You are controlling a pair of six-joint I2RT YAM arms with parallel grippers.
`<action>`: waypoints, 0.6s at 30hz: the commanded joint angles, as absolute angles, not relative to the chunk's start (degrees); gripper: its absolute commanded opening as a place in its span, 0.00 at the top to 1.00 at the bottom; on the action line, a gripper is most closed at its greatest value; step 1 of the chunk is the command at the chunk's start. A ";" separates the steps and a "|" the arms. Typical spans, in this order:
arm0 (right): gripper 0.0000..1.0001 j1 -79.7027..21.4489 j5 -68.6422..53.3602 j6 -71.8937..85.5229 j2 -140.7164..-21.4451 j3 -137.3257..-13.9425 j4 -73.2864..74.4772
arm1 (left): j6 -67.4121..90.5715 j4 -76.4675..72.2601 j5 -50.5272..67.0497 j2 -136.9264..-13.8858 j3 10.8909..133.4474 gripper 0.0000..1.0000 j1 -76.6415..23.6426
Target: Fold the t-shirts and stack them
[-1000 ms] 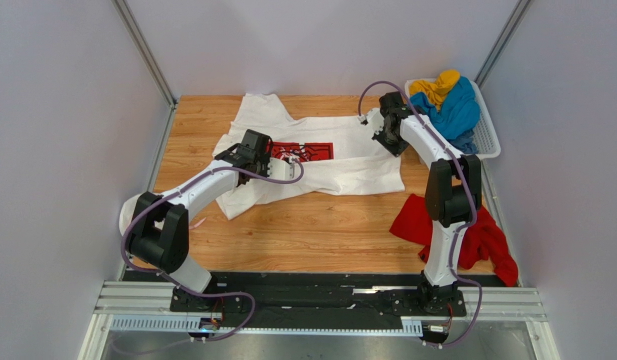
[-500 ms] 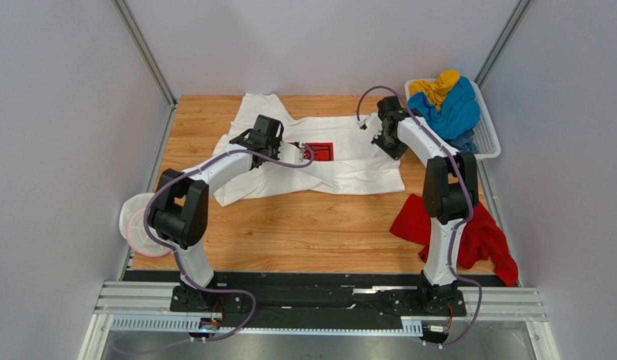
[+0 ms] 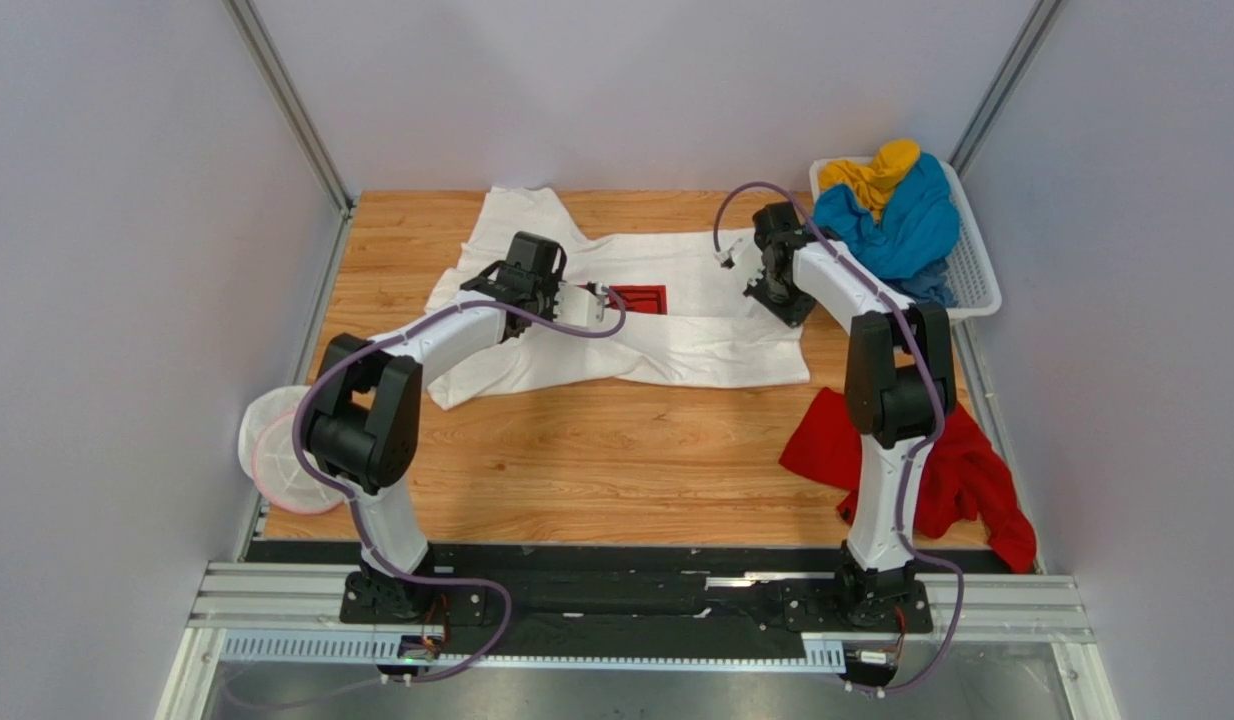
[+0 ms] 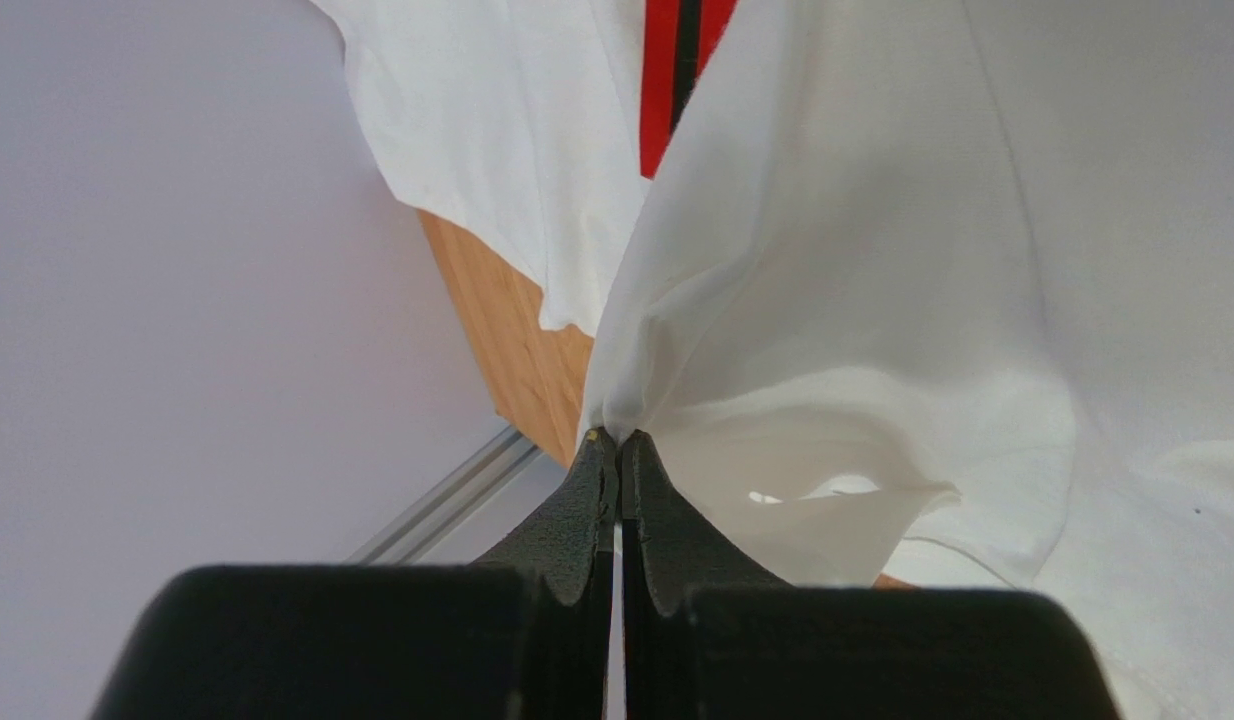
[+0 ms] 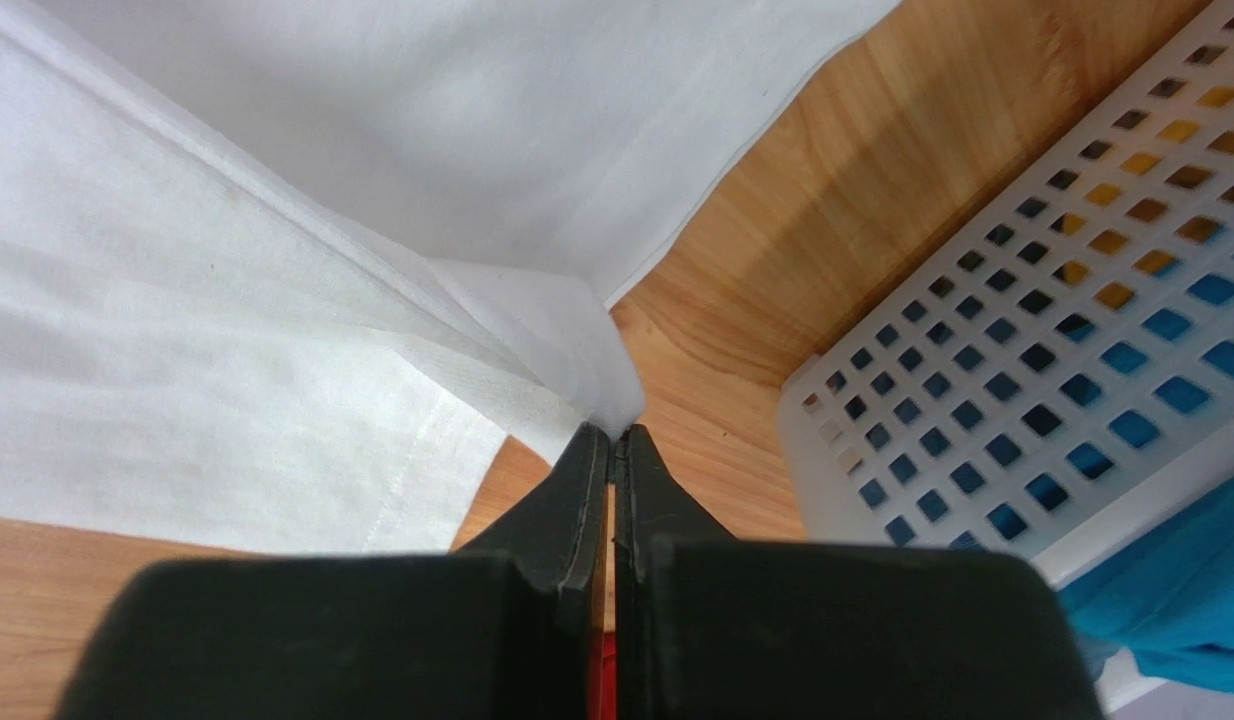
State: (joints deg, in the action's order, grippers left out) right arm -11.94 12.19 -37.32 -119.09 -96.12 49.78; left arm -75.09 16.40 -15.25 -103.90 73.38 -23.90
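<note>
The large white t-shirt with a red chest print lies across the far half of the table, its near part folded over part of the print. My left gripper is shut on a white fold just left of the print. At the shirt's right edge my right gripper is shut on a pinched hem corner. A red t-shirt lies crumpled at the near right. Blue and yellow t-shirts sit in the basket.
The white lattice basket stands at the far right corner, its wall close to my right gripper. A white round object sits at the table's left edge. Grey walls enclose the table on three sides.
The left gripper has carried the white fold toward the far side of the table. The right gripper has lowered slightly at the shirt's right edge.
</note>
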 commanded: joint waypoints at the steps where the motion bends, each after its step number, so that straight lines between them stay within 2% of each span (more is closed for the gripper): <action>1: 1.00 -12.13 14.06 -37.44 -110.32 -90.38 48.60 | -76.20 15.55 -16.52 -98.80 70.50 1.00 -23.47; 10: 1.00 -12.48 10.99 -34.63 -92.93 -80.69 53.61 | -76.20 21.53 -16.43 -80.54 60.48 1.00 -25.40; 18: 1.00 -14.50 10.02 -31.82 -81.75 -74.19 58.09 | -74.62 26.01 -19.86 -71.03 54.23 1.00 -31.99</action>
State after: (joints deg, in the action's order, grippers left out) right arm -13.56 10.46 -34.89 -86.65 -76.82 54.63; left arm -75.13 22.31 -17.19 -74.61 56.25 -29.54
